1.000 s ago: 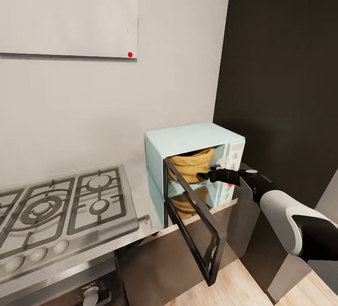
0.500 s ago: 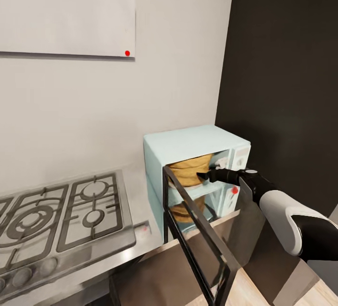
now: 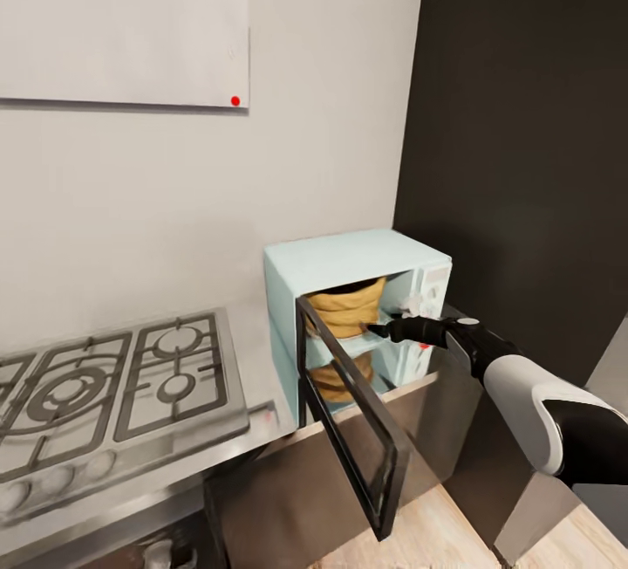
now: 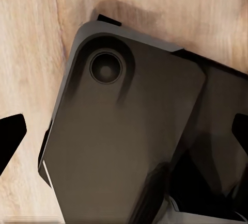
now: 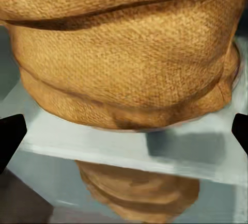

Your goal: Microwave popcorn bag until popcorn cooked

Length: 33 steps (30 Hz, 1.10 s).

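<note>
Nearest you, your right arm (image 3: 532, 399) reached forward from the lower right, and its gripper (image 3: 377, 327) sat at the mouth of the microwave (image 3: 349, 307). In the right wrist view the two dark fingertips (image 5: 11, 136) stood far apart at the frame edges, so that pincer was spread wide and held nothing. The microwave door (image 3: 349, 429) hung swung out toward you, dark frame with clear glass.

Inside the microwave sat the bag (image 3: 347, 311), just beyond your right fingertips. It stood upright on the pale glass floor of the cavity, rim up, its ridges running level, and its reflection showed in the glossy counter below it. The wrist view showed its woven tan cloth (image 5: 129, 53) close up; you could not see what was inside it.

The left wrist view looked down at the robot's dark base (image 4: 124, 146) over a wood floor (image 4: 26, 53); the left fingertips (image 4: 10, 139) also stood wide apart, empty.

The microwave rested on the grey counter (image 3: 253, 429), with the hob (image 3: 105, 394) just to its left. Behind it were the grey wall, a white hood (image 3: 122, 23) and a tall dark unit (image 3: 523, 159) at right.
</note>
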### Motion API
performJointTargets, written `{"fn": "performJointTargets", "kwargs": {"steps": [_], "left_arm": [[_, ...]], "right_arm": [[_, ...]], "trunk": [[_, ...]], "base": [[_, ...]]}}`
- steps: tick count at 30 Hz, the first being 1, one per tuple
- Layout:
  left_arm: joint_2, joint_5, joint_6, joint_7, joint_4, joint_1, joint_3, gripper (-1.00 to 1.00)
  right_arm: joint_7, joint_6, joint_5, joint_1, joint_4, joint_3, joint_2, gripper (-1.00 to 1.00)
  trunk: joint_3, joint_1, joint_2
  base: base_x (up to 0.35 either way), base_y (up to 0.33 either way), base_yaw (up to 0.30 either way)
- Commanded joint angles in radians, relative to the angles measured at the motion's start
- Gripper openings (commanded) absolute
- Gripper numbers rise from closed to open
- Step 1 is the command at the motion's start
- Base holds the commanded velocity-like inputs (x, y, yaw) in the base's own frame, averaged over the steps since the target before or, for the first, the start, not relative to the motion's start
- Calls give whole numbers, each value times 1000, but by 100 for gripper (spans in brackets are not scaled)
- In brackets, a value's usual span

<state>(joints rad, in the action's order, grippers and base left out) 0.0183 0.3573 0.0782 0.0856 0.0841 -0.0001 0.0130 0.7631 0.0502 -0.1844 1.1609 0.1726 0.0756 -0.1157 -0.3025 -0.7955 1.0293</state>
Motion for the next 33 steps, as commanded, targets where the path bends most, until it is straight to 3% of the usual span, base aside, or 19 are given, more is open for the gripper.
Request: {"fn": "performJointTargets", "kwargs": {"steps": [1, 23, 25, 29, 31, 33], "left_arm": [[0, 6, 2, 5, 0, 0, 1, 100], [1, 6, 2, 5, 0, 0, 1, 100], [1, 6, 2, 5, 0, 0, 1, 100], [2, 6, 2, 5, 0, -1, 1, 100], [2, 6, 2, 5, 0, 0, 1, 100], [3, 6, 1, 5, 0, 0, -1, 100]], "right_arm": [[5, 6, -8, 0, 2, 8, -2, 100], [0, 24, -5, 0, 4, 4, -14, 100], [-2, 25, -4, 0, -38, 3, -54, 100], [-9, 73, -6, -4, -185, -1, -172, 100], [-28, 93, -8, -56, -198, -2, -200, 100], [-78, 96, -13, -160, -202, -3, -200, 100]], "trunk": [[-1, 0, 1], [-1, 0, 1], [-1, 0, 1], [-1, 0, 1], [-1, 0, 1], [-1, 0, 1]], "base": [[-296, -105, 0], [-297, -105, 0], [-296, -106, 0], [-206, -88, 0], [-37, -19, 0], [-8, -4, 0]]}}
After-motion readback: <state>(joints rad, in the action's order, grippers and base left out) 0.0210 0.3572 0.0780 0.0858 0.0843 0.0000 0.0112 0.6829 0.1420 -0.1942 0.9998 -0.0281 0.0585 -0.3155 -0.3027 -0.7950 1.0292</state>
